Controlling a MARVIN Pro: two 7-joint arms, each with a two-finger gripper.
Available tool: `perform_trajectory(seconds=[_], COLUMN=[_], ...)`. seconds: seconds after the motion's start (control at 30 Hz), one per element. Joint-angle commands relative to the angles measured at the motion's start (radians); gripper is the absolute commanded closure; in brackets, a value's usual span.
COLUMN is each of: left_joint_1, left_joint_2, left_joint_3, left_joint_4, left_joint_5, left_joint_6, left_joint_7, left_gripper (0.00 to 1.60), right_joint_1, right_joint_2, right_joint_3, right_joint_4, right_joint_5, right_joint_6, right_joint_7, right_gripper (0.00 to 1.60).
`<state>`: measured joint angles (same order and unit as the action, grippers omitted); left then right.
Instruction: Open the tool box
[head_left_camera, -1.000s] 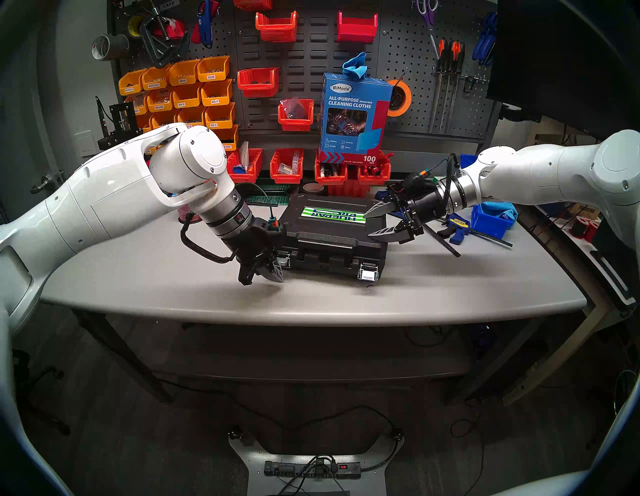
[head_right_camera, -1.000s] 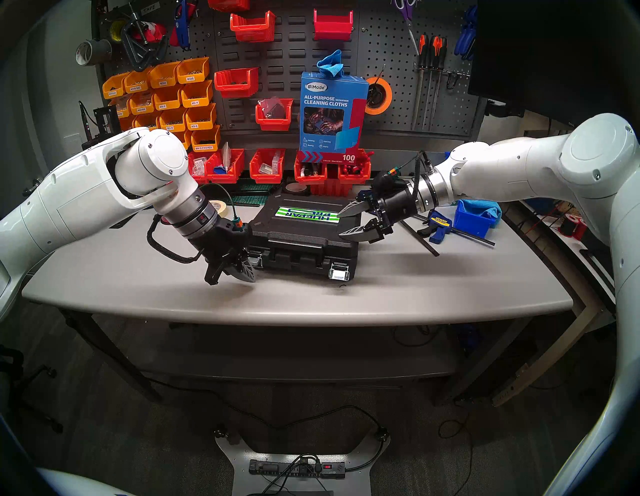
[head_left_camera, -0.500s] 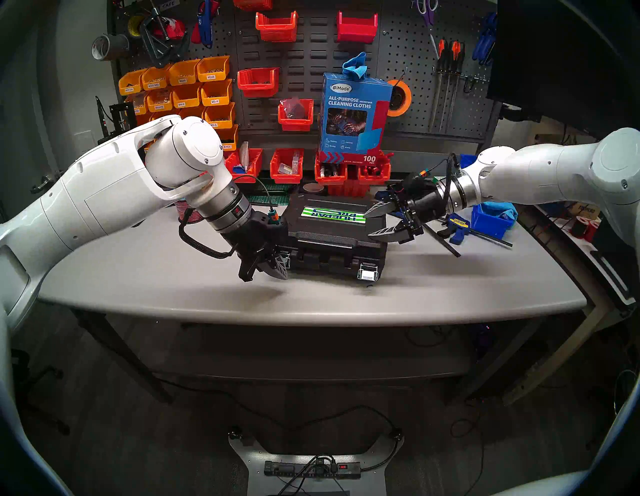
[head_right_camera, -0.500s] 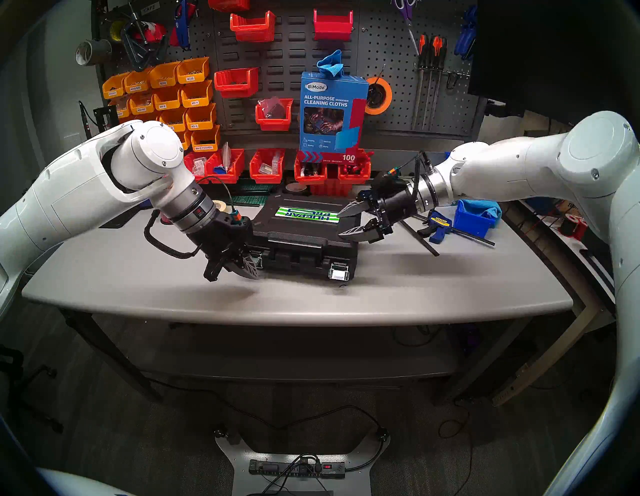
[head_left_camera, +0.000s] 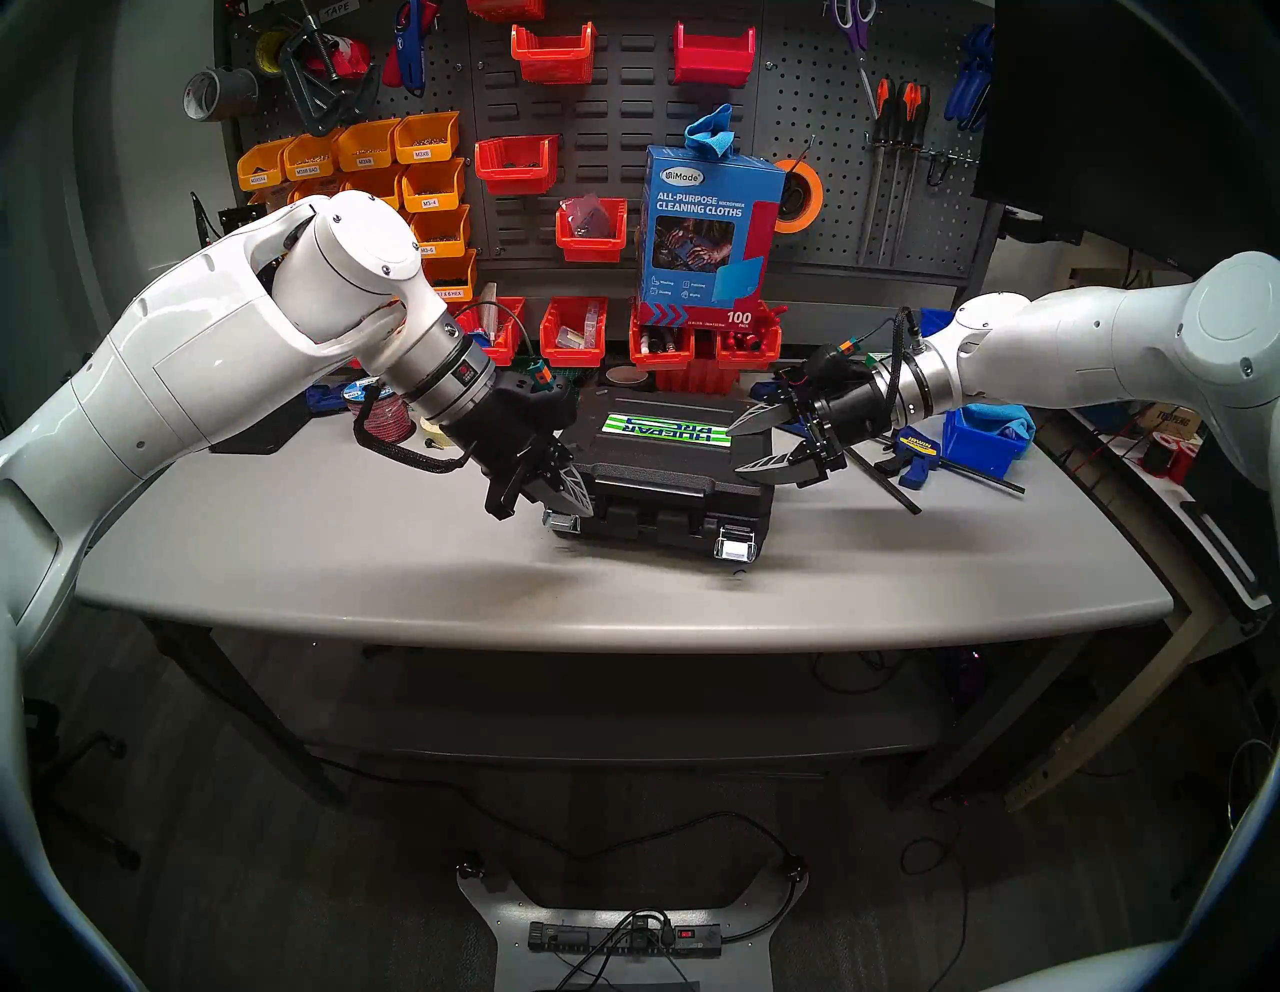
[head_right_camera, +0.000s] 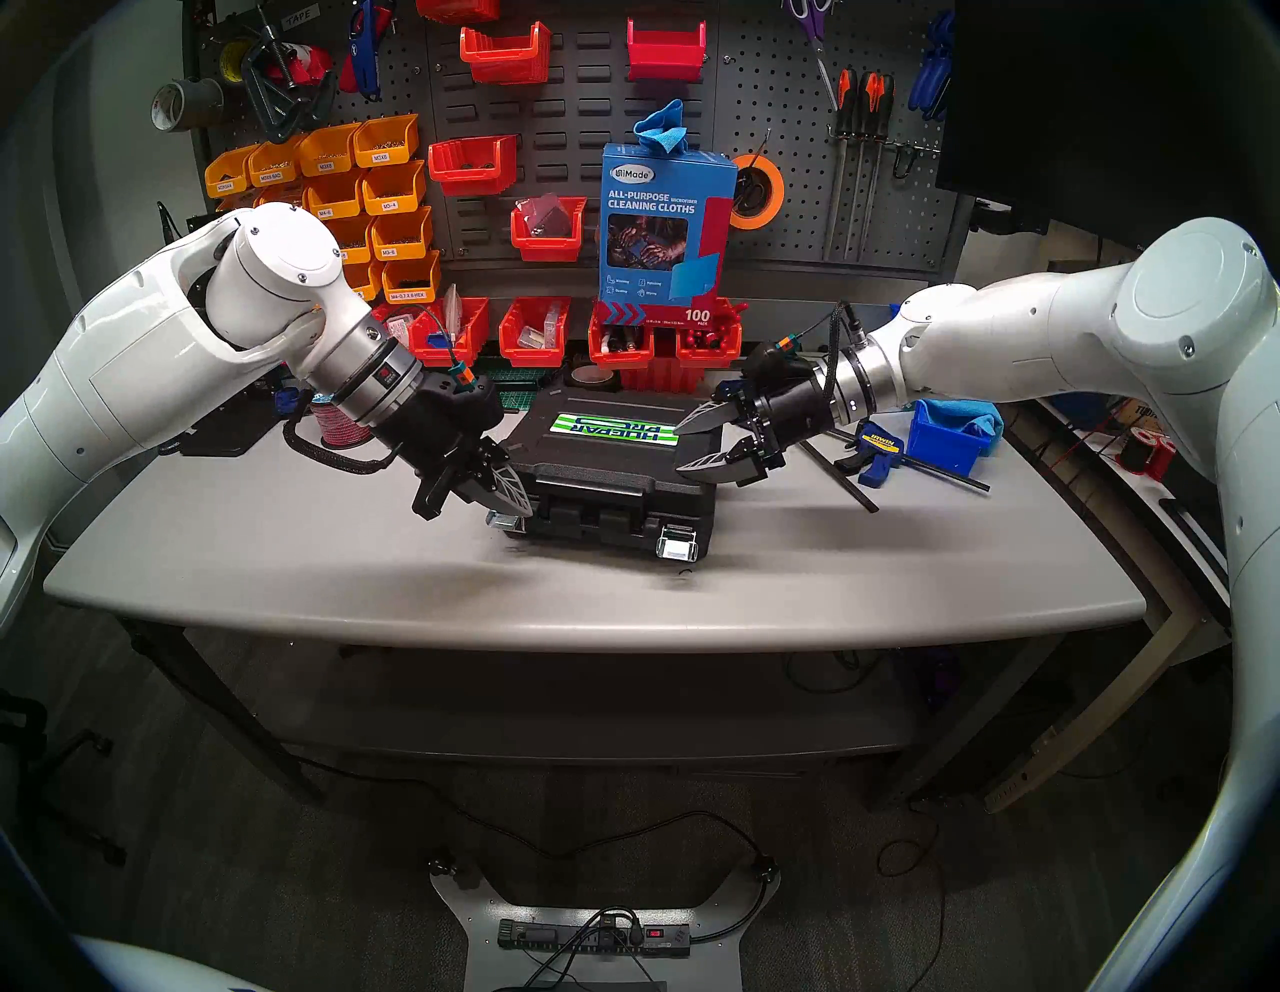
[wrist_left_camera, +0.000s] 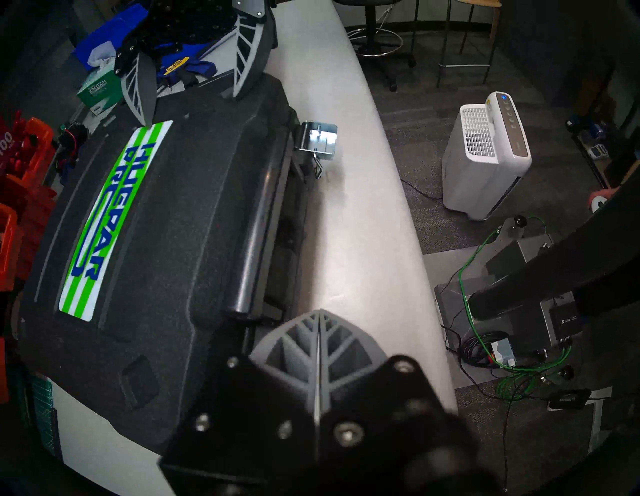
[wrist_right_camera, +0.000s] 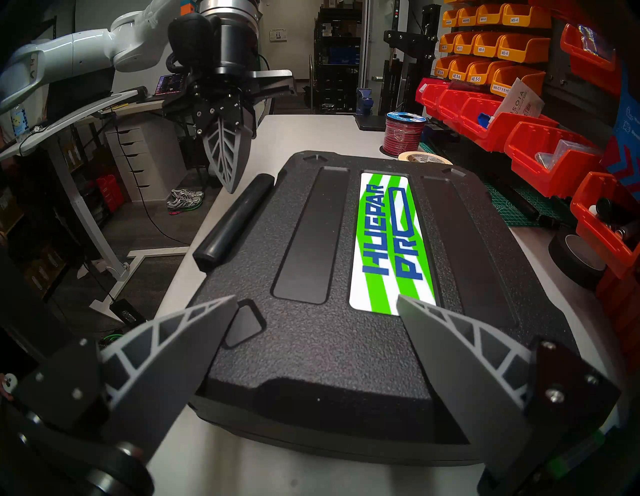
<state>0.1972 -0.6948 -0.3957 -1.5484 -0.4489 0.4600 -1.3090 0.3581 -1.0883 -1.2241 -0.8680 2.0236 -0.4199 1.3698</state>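
The left gripper (head_left_camera: 578, 500) has risen from the table (head_left_camera: 346, 554) beside the tool box's front left corner and now hangs over that corner, its ribbed grey fingers pressed flat together with nothing between them. Below it the left latch (head_left_camera: 561, 521), bright folded metal, now sticks out from the front wall, flipped loose. The right latch (head_left_camera: 735, 542) also hangs outward, as it did a second ago. The right gripper (head_left_camera: 751, 443) has kept its place over the case's right end, its pointed fingers spread wide above the lid, one near the striped label (head_left_camera: 666, 429), the other at the front right edge; contact cannot be told.

The tool box (head_left_camera: 665, 471) is black pebbled moulded plastic with rounded corners, lying flat mid-table, lid down, its smooth round-barred handle (wrist_right_camera: 235, 221) along the front side. Bare grey tabletop lies open before it and to its left. Behind, red bins (head_left_camera: 575, 332) crowd close; to the right lie a blue bar clamp (head_left_camera: 914, 457) and a blue bin (head_left_camera: 983, 443).
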Motion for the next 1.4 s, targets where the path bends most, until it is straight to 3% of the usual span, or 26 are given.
perform_trajectory(seconds=[0.0,0.33,0.67,1.37], left_joint_1=[0.017,0.077,0.119,0.113], left_joint_2=[-0.026,-0.063,-0.112,-0.119], left_joint_3=[-0.046,-0.081,-0.106,-0.139], left_joint_4=[0.066,0.155,0.243,0.259], left_joint_5=[-0.052,-0.111,-0.171,-0.204], left_joint_6=[-0.01,-0.057,-0.098,-0.138], left_joint_7=[0.056,0.135,0.164,0.146], left_gripper=[1.6,1.6,1.6,1.6], right_joint_1=[-0.071,-0.068,-0.066,-0.059], right_joint_2=[-0.015,-0.023,-0.032,-0.05], right_joint_3=[-0.06,-0.076,-0.096,-0.135], right_joint_4=[-0.03,-0.03,-0.03,-0.03], right_joint_5=[-0.052,-0.034,-0.014,0.027], right_joint_6=[-0.003,-0.008,-0.014,-0.035], right_joint_7=[0.003,0.002,0.005,0.013], right_gripper=[0.0,0.0,0.0,0.0])
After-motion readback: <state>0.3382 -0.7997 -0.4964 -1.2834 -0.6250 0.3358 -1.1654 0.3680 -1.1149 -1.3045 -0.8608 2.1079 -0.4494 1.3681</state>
